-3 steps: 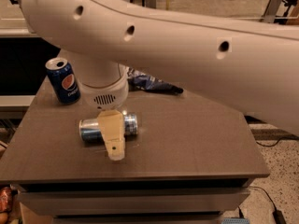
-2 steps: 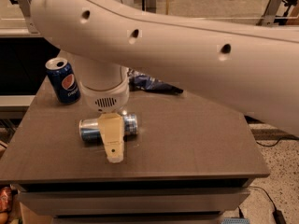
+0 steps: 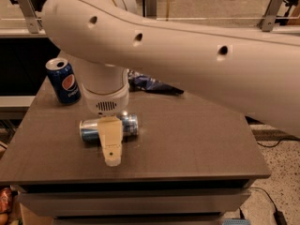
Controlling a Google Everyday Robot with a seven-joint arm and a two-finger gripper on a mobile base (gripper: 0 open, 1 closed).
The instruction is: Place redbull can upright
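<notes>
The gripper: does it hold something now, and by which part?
No, it is open and holds nothing. The gripper sits across the middle of the redbull can, which lies on its side on the table; a closed hold is not visible.

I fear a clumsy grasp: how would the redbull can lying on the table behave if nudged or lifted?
The redbull can lies on its side on the flat table, so a nudge would probably roll it. Its smooth metal looks slippery and likely dents if squeezed hard. The gripper sits over its middle, which should help balance a lift.
</notes>
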